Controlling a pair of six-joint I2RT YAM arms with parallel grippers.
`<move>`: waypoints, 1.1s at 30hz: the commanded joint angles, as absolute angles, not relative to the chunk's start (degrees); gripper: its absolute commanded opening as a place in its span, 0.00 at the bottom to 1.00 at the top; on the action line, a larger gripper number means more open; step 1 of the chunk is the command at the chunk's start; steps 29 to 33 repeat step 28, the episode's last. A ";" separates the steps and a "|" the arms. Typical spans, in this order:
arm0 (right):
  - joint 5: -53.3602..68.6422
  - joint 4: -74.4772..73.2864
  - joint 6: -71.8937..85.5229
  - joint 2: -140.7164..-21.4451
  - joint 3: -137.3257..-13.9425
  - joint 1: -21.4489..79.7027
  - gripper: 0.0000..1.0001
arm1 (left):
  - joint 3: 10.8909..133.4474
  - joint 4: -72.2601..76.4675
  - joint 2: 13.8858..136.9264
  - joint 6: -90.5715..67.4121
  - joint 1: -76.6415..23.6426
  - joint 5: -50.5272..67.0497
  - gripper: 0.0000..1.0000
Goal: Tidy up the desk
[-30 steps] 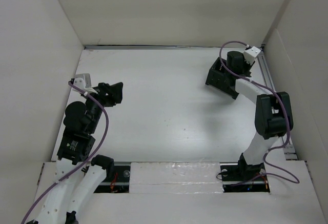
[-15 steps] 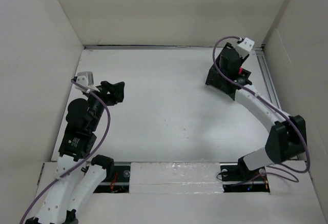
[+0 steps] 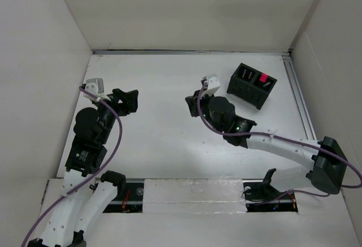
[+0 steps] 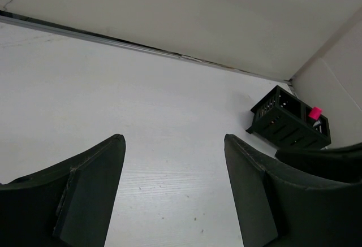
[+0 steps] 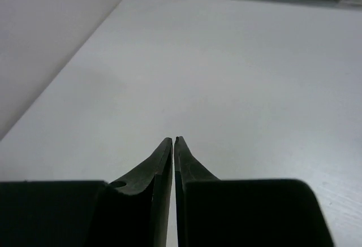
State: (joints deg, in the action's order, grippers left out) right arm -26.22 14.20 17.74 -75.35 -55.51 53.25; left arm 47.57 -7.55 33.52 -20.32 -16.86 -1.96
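Observation:
The desk [image 3: 169,122] is a large flat white tabletop with white panel walls round it. My left gripper [image 3: 129,101] is open and empty at the left side, high over the desk; in the left wrist view [image 4: 174,142] its jaws stand wide apart over bare tabletop [image 4: 141,94]. My right gripper [image 3: 192,104] is shut and empty over the middle of the desk, pointing left; in the right wrist view [image 5: 173,141] its two fingers are pressed together above bare white surface [image 5: 237,72].
A small black compartmented box [image 3: 251,85] with a pink item [image 3: 263,78] in it stands at the back right; it also shows in the left wrist view [image 4: 289,125]. A metal rail [image 3: 300,100] runs along the right edge.
My right arm has swung from over the black box at the back right to the middle of the desk, leaving the box uncovered. My left arm has barely moved.

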 commanded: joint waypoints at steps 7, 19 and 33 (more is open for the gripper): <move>-16.61 11.96 18.19 -75.41 -47.30 59.67 0.44 | 47.64 -4.84 32.96 -19.86 -16.61 -0.35 0.66; -20.03 10.99 18.02 -77.08 -46.67 60.82 0.50 | 47.72 -4.57 33.22 -19.78 -16.61 1.41 0.65; -24.96 10.89 16.08 -76.55 -49.92 61.35 0.49 | 47.90 -4.48 33.75 -20.30 -16.61 1.93 0.65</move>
